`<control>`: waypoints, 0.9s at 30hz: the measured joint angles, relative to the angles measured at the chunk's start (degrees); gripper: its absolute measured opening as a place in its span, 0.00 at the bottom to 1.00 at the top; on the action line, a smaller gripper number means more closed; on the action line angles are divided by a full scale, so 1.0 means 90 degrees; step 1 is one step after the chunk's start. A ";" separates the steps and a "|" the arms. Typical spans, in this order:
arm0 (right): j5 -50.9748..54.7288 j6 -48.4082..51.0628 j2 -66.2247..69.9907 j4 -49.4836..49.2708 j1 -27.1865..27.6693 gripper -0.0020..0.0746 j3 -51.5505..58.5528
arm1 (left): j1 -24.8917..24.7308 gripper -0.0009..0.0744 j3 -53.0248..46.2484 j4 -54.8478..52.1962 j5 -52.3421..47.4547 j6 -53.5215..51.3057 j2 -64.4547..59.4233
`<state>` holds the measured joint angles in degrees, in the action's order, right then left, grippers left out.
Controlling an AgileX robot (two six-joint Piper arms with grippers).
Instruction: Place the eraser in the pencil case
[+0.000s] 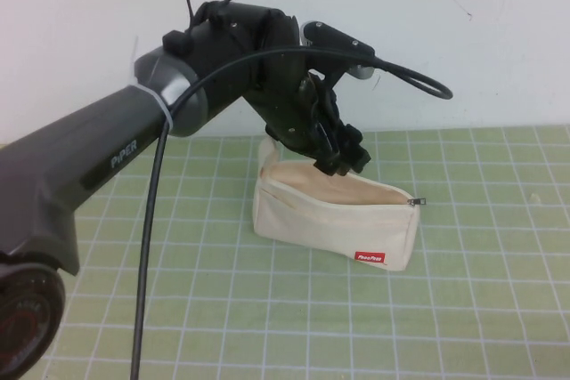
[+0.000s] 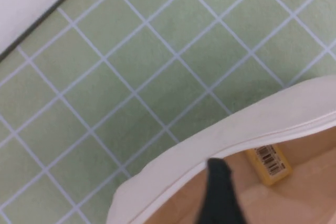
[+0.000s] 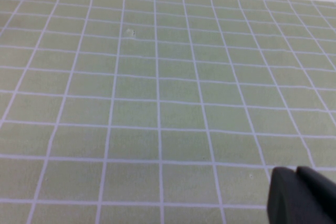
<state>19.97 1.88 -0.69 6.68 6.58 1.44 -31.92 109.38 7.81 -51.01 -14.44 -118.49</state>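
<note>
The pencil case (image 1: 334,215) is a cream pouch with a red label, standing open on the green grid mat. My left gripper (image 1: 342,156) hangs just over its open mouth, near the middle. In the left wrist view the tan-yellow eraser (image 2: 268,163), barcode side up, lies inside the pencil case (image 2: 210,140) on its lining. One dark finger (image 2: 219,184) shows beside the eraser and apart from it; the gripper is open and empty. My right gripper (image 3: 297,173) is shut and empty, low over bare mat, and is out of the high view.
The green grid mat (image 1: 481,309) covers the table up to a white wall (image 1: 445,24) at the back. The left arm and its cable (image 1: 151,246) cross the left part of the high view.
</note>
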 joint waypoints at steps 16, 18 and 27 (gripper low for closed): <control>0.0000 0.0000 0.0000 0.0000 0.0000 0.03 0.0000 | 0.0000 0.01 0.0199 -0.2835 0.0071 0.2250 0.2352; 0.0000 0.0000 0.0000 0.0000 0.0000 0.03 0.0000 | 0.0000 0.01 -0.0083 -0.3156 0.0207 0.2475 0.2959; 0.0000 0.0000 0.0000 0.0000 0.0000 0.03 0.0000 | 0.0000 0.01 -0.3217 -0.4376 0.0924 0.3990 0.5860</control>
<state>19.97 1.88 -0.69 6.68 6.58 1.44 -31.92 80.42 -31.57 -42.69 21.47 -65.74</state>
